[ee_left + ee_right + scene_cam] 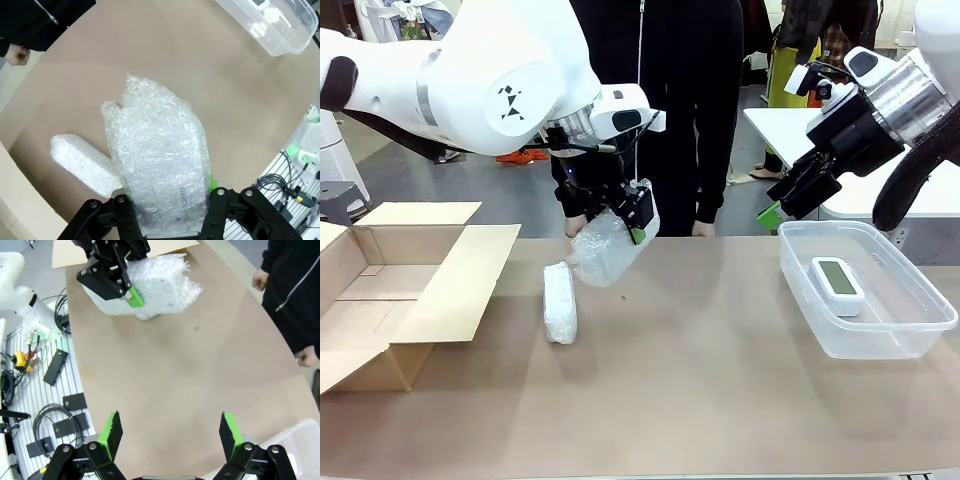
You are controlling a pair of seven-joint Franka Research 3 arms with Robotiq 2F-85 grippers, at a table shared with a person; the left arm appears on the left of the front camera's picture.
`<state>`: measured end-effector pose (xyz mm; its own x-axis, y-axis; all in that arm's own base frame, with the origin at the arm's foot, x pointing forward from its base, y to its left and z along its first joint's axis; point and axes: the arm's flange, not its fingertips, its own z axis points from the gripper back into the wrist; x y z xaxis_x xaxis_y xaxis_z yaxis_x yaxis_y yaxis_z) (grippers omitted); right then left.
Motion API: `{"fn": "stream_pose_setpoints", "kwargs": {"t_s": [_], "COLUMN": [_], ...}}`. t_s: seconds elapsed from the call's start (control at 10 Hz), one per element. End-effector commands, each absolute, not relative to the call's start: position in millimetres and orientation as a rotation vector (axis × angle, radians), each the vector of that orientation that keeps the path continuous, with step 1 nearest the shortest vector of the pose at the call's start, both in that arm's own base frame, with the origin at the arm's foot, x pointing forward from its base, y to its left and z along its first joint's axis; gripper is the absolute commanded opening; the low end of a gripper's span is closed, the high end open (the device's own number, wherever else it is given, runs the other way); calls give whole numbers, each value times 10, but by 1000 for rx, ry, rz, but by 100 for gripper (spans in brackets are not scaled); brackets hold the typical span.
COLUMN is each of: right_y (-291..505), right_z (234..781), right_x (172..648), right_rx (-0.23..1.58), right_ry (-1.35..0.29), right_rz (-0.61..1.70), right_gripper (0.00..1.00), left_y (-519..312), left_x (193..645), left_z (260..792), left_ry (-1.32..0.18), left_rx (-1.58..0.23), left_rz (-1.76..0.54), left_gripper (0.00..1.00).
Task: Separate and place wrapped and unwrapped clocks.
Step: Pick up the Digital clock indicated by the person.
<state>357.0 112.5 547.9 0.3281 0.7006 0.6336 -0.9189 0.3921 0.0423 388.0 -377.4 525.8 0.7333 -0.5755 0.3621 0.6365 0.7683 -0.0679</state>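
My left gripper (610, 230) hangs over the table's far middle, shut on a wrapped bundle of crinkly bubble wrap (608, 250). In the left wrist view this bundle (160, 165) stands up between the jaws of the gripper (170, 200). A second wrapped bundle (559, 302) lies on the table just below and to the left, also seen as a white oblong (82, 162). The unwrapped white clock (836, 284), screen up, lies in the clear plastic bin (885, 345). My right gripper (788, 205) hovers open above the bin's far left corner, holding nothing (170, 432).
An open cardboard box (400, 290) sits at the table's left. A person in black stands at the far edge, hands (260, 277) close to the table. The brown tabletop (700, 380) is bare in front of the bundles. Cables and small parts lie beside the table (45, 390).
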Motion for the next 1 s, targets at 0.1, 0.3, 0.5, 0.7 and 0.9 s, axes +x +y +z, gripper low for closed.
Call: {"fn": "stream_pose_setpoints", "kwargs": {"t_s": [0.1,0.3,0.5,0.7,0.9], "right_y": [1095,1095,1095,1095,1095], "right_z": [5491,5491,5491,5491,5491], "right_x": [3581,3581,3581,3581,3581], "right_rx": [434,434,434,434,434], "right_ry": [-576,-576,-576,-576,-576], "right_rz": [1124,1124,1124,1124,1124], "right_gripper": [100,100,100,100,100], "left_y": [-3772,-3772,-3772,-3772,-3772], "left_x": [3842,3842,3842,3842,3842], "left_z": [5358,5358,5358,5358,5358], "left_ry": [-356,-356,-356,-356,-356], "left_rx": [-185,-185,-185,-185,-185], "left_rz": [-672,-672,-672,-672,-672], "left_gripper": [20,20,20,20,20]}}
